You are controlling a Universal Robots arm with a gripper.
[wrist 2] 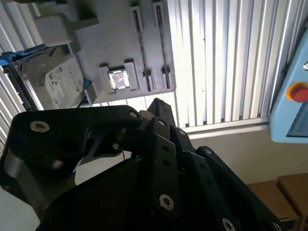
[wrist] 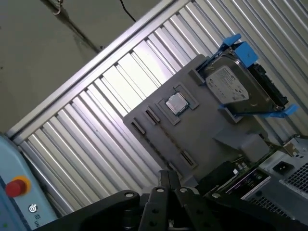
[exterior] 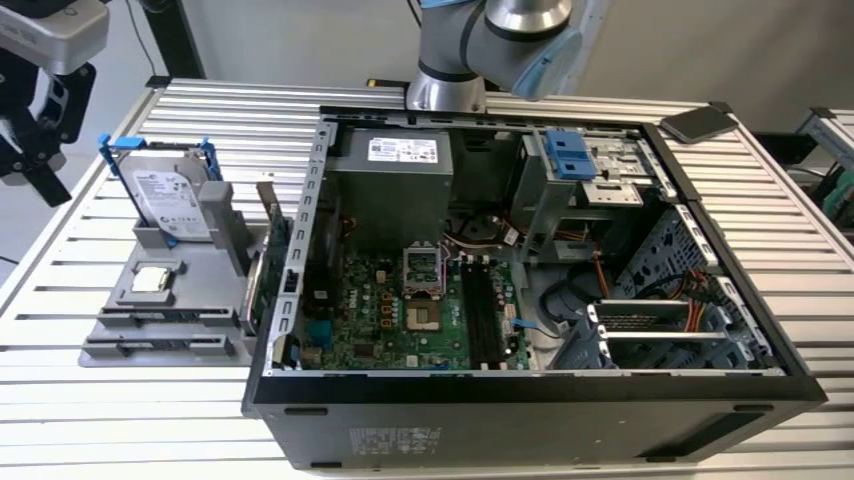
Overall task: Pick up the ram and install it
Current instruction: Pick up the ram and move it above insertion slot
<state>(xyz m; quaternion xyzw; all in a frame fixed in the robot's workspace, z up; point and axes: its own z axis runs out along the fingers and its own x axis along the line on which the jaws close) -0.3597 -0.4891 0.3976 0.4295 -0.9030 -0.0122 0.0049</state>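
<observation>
One end effector [exterior: 40,165], grip state unclear, hangs near the white-labelled hard drive [exterior: 171,200].

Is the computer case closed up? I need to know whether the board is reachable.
No, in the exterior view the computer case lies open, its green motherboard exposed inside.
</observation>
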